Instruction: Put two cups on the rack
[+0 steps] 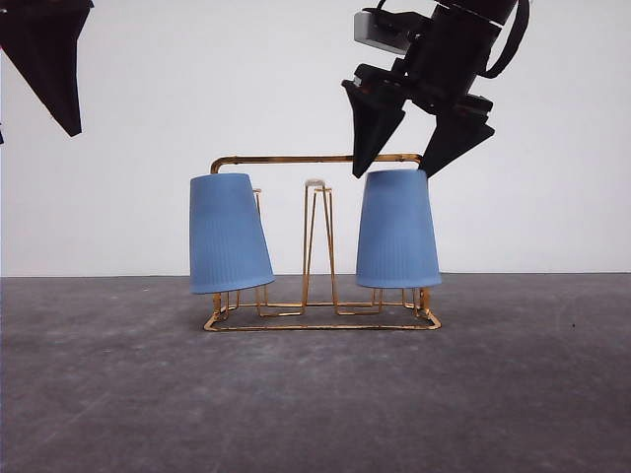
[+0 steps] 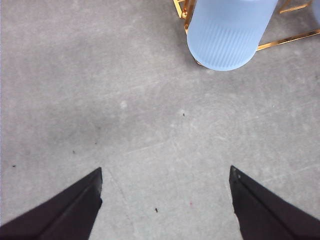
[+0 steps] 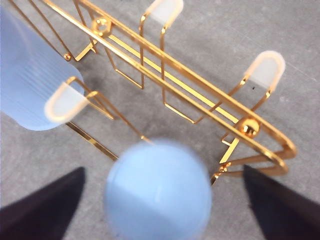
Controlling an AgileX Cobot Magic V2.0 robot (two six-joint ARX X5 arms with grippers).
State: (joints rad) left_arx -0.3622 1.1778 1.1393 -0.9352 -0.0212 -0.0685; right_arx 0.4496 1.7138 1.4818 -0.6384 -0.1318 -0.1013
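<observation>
Your right gripper (image 1: 410, 160) hangs spread wide just above the right cup (image 1: 397, 230), its two fingertips straddling the cup's closed top with nothing held between them; the tips sit level with the rack's (image 1: 320, 320) top bar, so there is little room downward before they meet the cup or the wire. Your left gripper (image 1: 59, 79) is well apart, high at the far left, with open air all around it. In the front view you see both cups upside down on the rack, the left cup (image 1: 228, 235) leaning outward over the base's left edge, the right cup nearly upright, and a free white-tipped peg (image 1: 315, 183) between them. The table (image 1: 315, 394) lies bare on every side of the rack. Your right wrist view adds what the front hides: the right cup's round top (image 3: 158, 196) sits centred between the fingers, touching neither, and two more white-tipped pegs (image 3: 264, 70) stand free on the far row. Your left wrist view shows the left gripper (image 2: 165, 200) wide apart and holding nothing over bare table, with the left cup (image 2: 229, 32) near the rack's corner.
</observation>
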